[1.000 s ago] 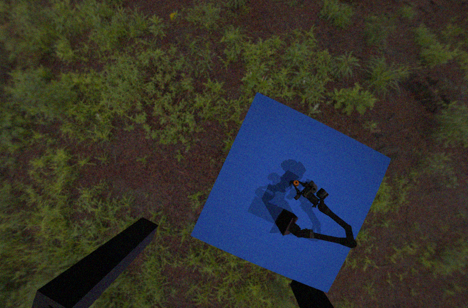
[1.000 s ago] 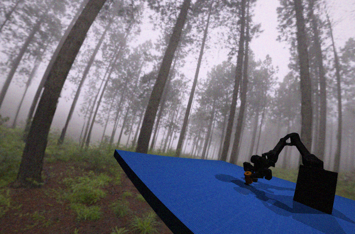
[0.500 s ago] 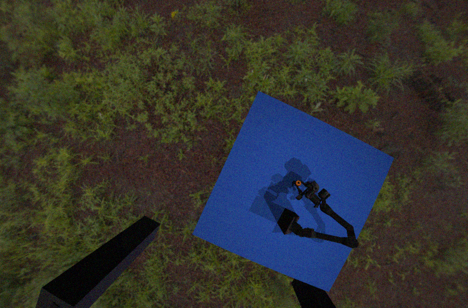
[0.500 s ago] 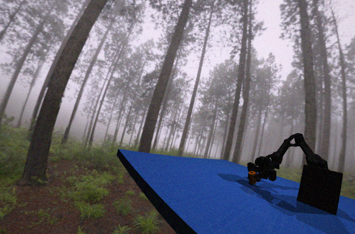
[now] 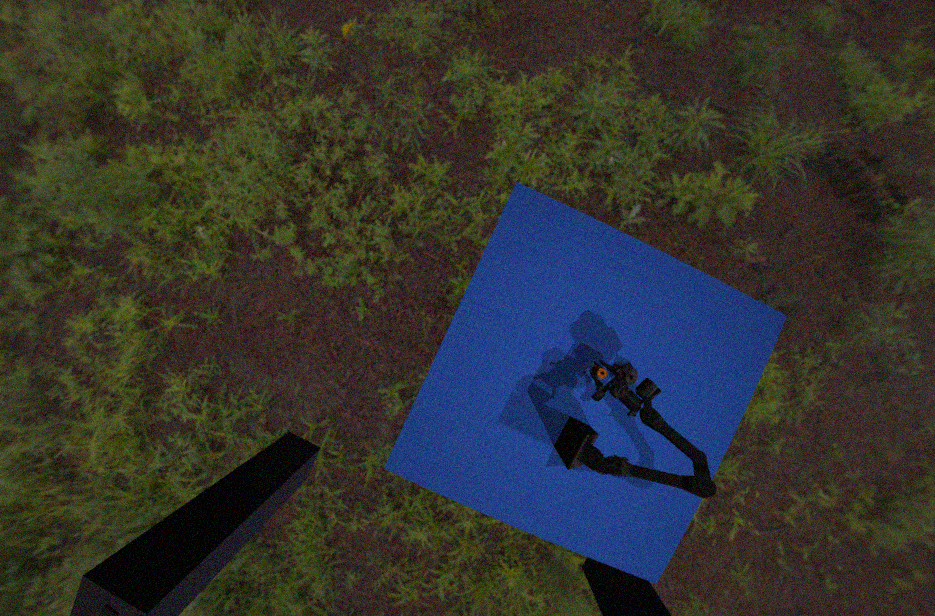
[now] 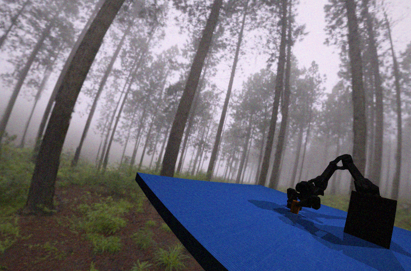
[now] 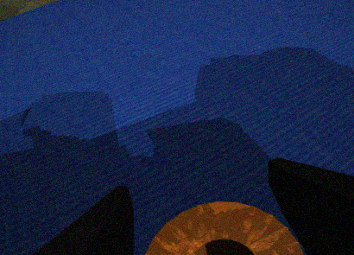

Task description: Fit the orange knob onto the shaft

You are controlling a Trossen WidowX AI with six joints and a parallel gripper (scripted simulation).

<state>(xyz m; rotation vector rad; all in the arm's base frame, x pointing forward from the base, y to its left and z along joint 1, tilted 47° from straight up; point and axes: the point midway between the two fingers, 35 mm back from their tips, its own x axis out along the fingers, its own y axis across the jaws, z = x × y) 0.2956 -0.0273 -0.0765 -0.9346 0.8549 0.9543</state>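
The orange knob is upright or nearly so, low over the blue table top. The wrist view shows its ring-shaped top face from above, cut off by the bottom edge, with a dark hole. My gripper is open, with one dark finger on each side of the knob. Blue table shows in the gaps between the knob and the fingers. The round pedestal and the dark D-shaped shaft cannot be made out. The frames do not show how far down the knob sits or how its flat side is turned.
The blue table top carries the arm's black base block. The arm's links arch from there to the knob. Overlapping shadows of the arm fall around the knob. Dark beams stand beyond the table's edge in the top view.
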